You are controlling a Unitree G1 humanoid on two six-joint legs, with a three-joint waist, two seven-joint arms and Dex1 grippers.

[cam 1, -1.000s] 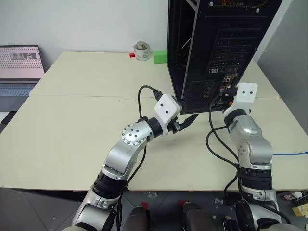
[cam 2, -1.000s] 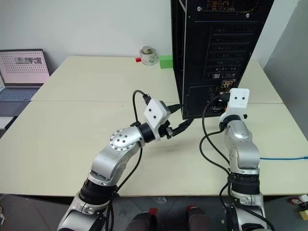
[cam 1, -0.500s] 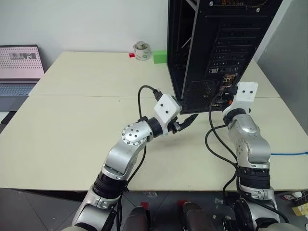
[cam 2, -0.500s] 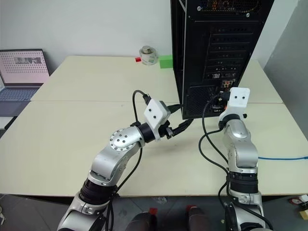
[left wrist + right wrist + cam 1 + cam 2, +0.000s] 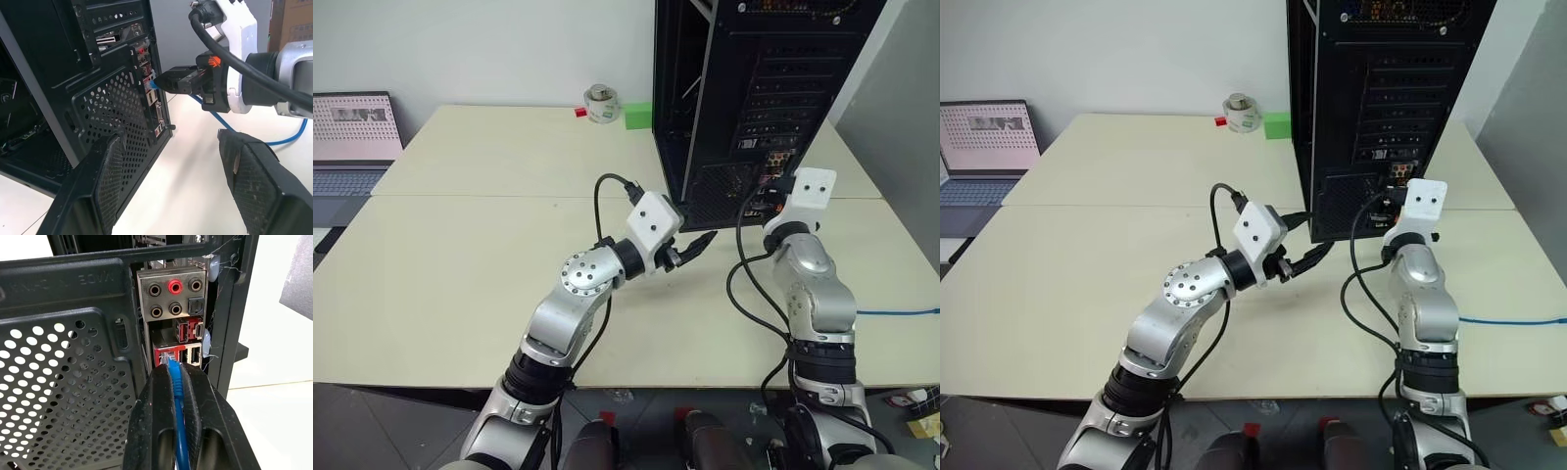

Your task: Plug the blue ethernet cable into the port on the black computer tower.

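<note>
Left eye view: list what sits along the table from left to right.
Laptop → red block → tape roll → green block → black tower → right claw, at the tower's rear → blue cable trailing off the right edge.

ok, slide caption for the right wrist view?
Right gripper pinches the blue ethernet cable, plug at the black computer tower's rear ports.

My right gripper point(image 5: 177, 374) leaves the cable's plug point(image 5: 168, 361) in view, so I can see it's at the port point(image 5: 165, 355).
</note>
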